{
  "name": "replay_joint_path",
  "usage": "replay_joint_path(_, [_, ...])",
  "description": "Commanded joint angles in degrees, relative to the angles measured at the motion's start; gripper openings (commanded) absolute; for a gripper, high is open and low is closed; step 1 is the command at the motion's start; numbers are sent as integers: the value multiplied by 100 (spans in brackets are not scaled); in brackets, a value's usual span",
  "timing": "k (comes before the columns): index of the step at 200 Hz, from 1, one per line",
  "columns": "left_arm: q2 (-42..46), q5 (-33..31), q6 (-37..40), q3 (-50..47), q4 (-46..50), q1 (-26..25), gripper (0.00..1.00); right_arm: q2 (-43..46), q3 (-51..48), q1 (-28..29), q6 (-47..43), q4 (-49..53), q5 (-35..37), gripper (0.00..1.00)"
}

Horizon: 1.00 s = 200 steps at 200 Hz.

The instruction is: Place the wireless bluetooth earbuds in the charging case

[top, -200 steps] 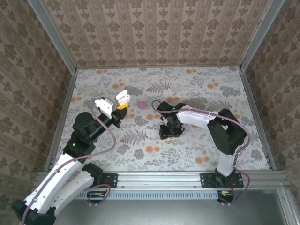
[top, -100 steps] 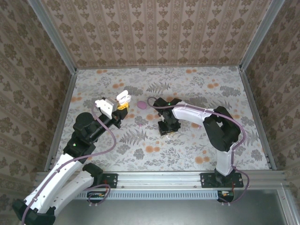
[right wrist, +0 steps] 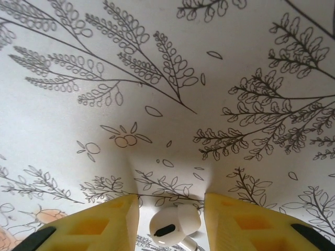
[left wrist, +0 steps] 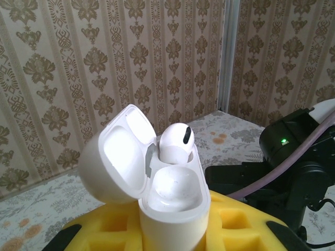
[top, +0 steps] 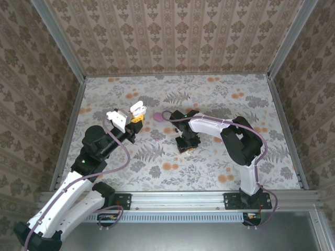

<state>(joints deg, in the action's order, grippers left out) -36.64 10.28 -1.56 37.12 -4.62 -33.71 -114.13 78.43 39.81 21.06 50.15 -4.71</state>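
Note:
My left gripper [top: 136, 117] [left wrist: 172, 232] is shut on the charging case [left wrist: 172, 209] [top: 137, 109], which looks white here and is held upright off the table between yellow pads. Its hinged lid [left wrist: 112, 157] stands open to the left. One earbud [left wrist: 176, 144] sits in the far socket, while the near socket holds nothing. A second white earbud [right wrist: 175, 225] lies on the floral table. My right gripper [right wrist: 171, 201] [top: 186, 145] points down over it and is open, one yellow finger [right wrist: 99, 225] on each side and a gap between each and the earbud.
A small pink-purple oval [top: 158, 117] lies on the table between the two grippers. Patterned walls and metal rails [top: 70, 130] enclose the floral table [top: 220, 99]. The right arm's black wrist [left wrist: 298, 157] shows close beside the held case.
The right gripper has shifted slightly left and settled down at the table over the earbud, its elbow swinging left. The left arm and the case have stayed put.

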Motion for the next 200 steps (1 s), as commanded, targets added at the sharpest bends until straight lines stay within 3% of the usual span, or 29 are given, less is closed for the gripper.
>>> replay_joint_path(1, [34,1,-59,-55,-220,-30,22,-135,110,27,-126,197,-79,39])
replay_joint_path(72, [39,-12,-62,-44,-201,-30,22,-60,51,35,-283,293,-280,36])
replay_joint_path(200, [8,19,-97,2,-198,-30,22,-136,155,140,-266,543,-36,35])
